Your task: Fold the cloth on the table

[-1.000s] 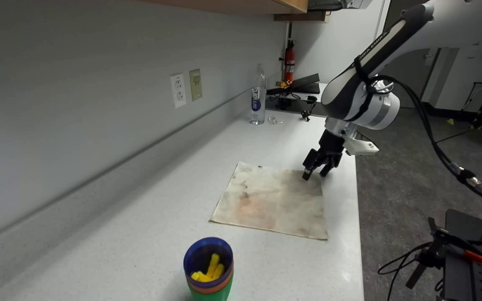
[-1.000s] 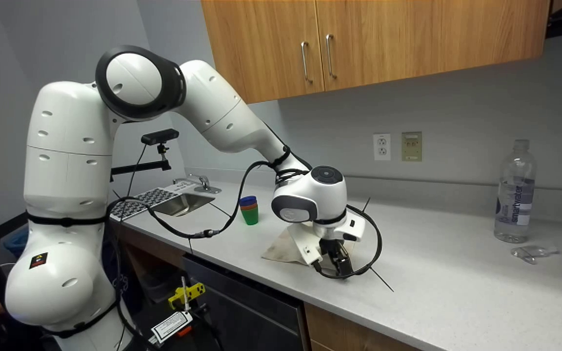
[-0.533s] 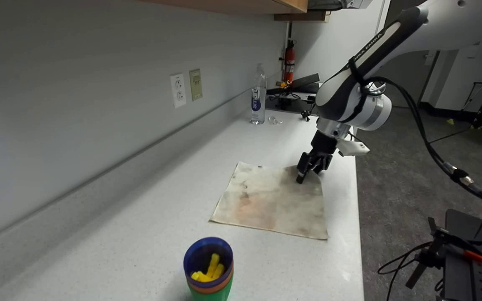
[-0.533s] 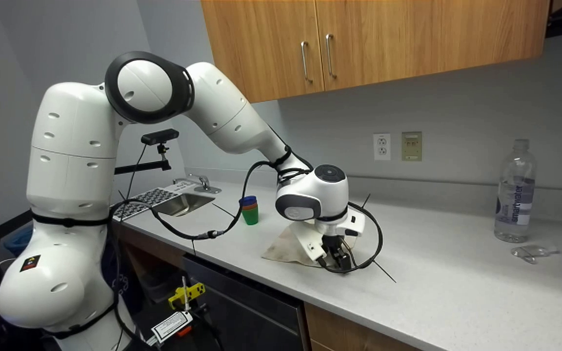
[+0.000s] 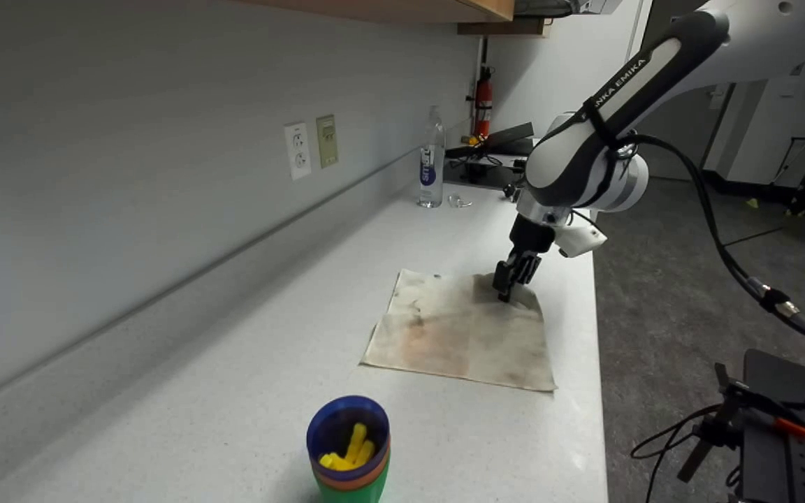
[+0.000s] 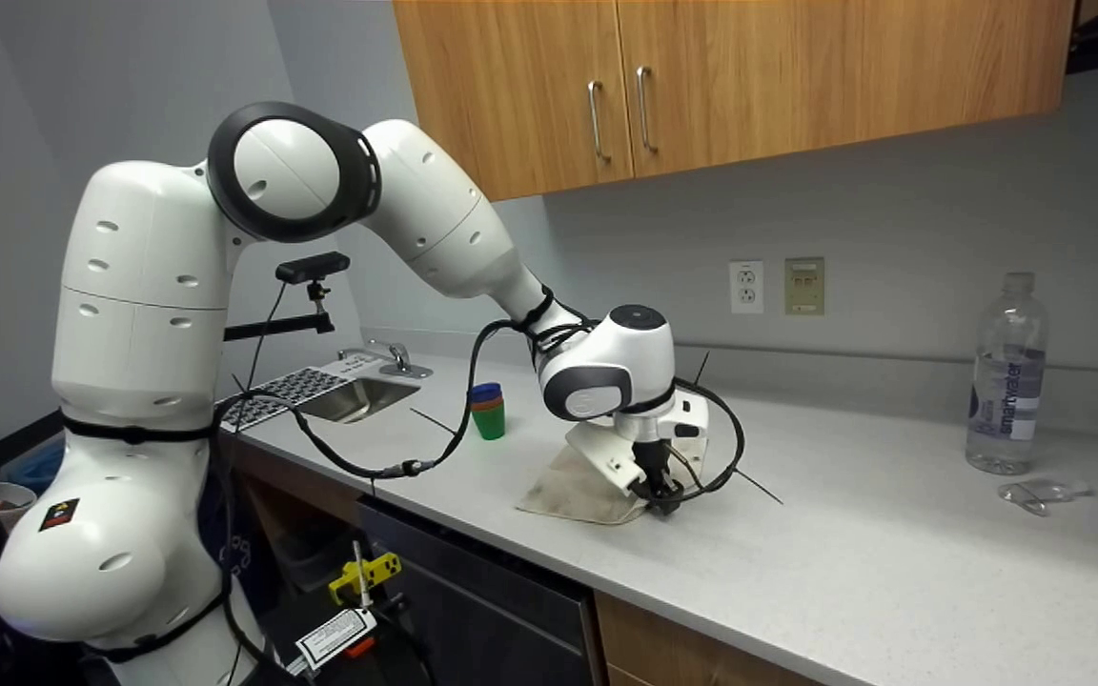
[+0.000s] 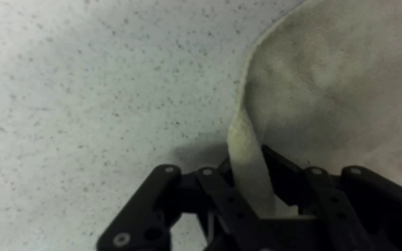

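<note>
The beige, brown-stained cloth [image 5: 437, 339] lies mostly flat on the white speckled table [image 5: 235, 419], its far edge bunched up at the gripper. Black fingers [image 7: 284, 174] press a raised fold of the cloth [image 7: 333, 76] between them in the wrist view, so my gripper [image 7: 247, 157] is shut on that edge. The fold runs down between the fingers toward the palm. In both exterior views the gripper [image 5: 505, 296] points down close to the table surface. The arm partly covers the cloth [image 6: 573, 491] in an exterior view.
Stacked cups [image 5: 349, 447], blue on top with yellow pieces inside, stand on the near side of the cloth. A water bottle [image 6: 1006, 381] and a small clear item [image 6: 1040, 494] stand farther along. The wall outlets [image 5: 298, 151] and wooden cabinet [image 6: 730, 86] bound the back.
My gripper has moved inward over the cloth's edge and its jaws have come together on it. The cloth has wrinkled there and slid slightly toward the gripper.
</note>
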